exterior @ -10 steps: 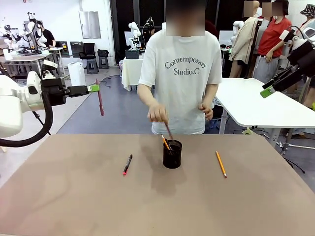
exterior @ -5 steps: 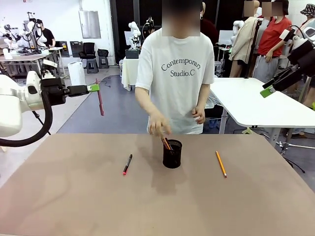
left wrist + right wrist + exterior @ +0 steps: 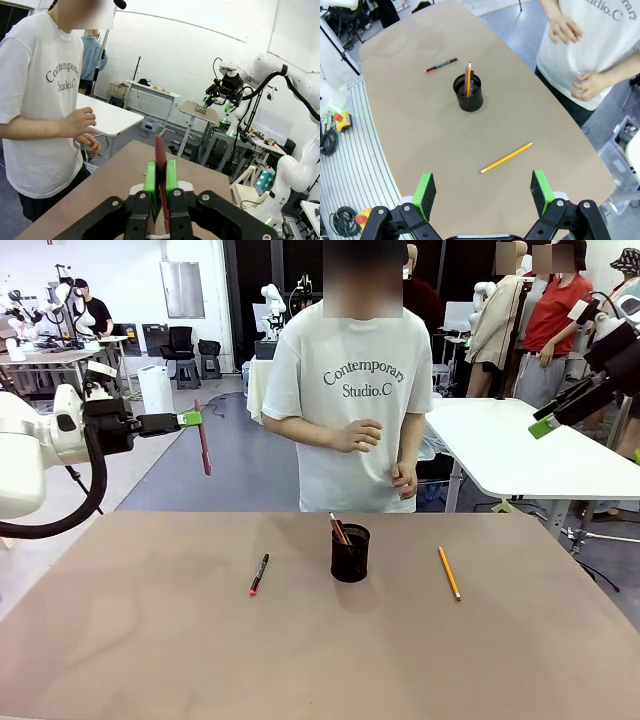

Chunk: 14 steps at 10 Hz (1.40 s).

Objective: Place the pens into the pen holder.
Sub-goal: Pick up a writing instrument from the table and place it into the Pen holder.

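Reddish pen [image 3: 204, 445] is hanging pinched in the left claw [image 3: 192, 420] at upper left; right claw [image 3: 484, 187] is gaping wide, holding nothing.

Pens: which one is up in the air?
The reddish-brown pen, pinched in the left gripper. The black pen and yellow pencil lie on the table; three others stand in the pen holder.

Surroundings from here
Brown table [image 3: 395, 100] spreads below my right gripper [image 3: 484, 186]; a person [image 3: 610, 50] in a white T-shirt stands beyond its far edge.
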{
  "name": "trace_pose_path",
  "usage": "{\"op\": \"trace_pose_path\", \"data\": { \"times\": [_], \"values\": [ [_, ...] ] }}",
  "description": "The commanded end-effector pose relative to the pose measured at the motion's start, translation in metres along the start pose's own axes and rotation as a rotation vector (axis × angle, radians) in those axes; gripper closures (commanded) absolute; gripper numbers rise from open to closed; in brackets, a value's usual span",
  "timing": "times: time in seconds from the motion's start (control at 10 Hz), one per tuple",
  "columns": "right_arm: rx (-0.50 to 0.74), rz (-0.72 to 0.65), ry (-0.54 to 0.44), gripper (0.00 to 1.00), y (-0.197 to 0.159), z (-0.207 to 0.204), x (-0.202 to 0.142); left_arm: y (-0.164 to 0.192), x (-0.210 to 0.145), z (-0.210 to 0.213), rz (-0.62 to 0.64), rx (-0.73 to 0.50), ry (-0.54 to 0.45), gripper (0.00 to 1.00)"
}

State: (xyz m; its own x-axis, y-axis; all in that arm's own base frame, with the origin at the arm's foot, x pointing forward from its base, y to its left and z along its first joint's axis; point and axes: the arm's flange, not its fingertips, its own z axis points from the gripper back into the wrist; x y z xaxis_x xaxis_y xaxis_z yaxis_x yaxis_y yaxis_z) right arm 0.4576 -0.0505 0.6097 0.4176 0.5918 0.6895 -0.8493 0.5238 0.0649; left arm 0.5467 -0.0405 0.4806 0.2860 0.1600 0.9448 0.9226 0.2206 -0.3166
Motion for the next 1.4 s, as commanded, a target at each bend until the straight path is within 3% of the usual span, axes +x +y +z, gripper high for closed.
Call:
{"op": "trace_pose_path", "data": {
  "times": [0.0, 0.4, 0.7, 1.0, 1.2, 1.3],
  "values": [
    [0.005, -0.005, -0.008, 0.0, 0.001, 0.0, 0.001, 0.001, 0.002, 0.001, -0.004, 0.001, -0.002, 1.0],
    [0.005, -0.005, -0.008, 0.0, 0.001, 0.0, 0.001, 0.002, -0.002, -0.013, 0.003, -0.041, 0.014, 1.0],
    [0.005, -0.005, -0.008, 0.0, 0.001, 0.0, 0.001, -0.006, -0.021, -0.076, -0.111, -0.145, -0.039, 1.0],
    [0.005, -0.005, -0.008, 0.0, 0.001, 0.0, 0.001, -0.011, -0.051, -0.133, -0.136, -0.269, -0.056, 1.0],
    [0.005, -0.005, -0.008, 0.0, 0.001, 0.0, 0.001, -0.017, -0.075, -0.176, -0.284, -0.306, -0.073, 1.0],
    [0.005, -0.005, -0.008, 0.0, 0.001, 0.0, 0.001, -0.02, -0.088, -0.192, -0.29, -0.336, -0.041, 1.0]
  ]
}}
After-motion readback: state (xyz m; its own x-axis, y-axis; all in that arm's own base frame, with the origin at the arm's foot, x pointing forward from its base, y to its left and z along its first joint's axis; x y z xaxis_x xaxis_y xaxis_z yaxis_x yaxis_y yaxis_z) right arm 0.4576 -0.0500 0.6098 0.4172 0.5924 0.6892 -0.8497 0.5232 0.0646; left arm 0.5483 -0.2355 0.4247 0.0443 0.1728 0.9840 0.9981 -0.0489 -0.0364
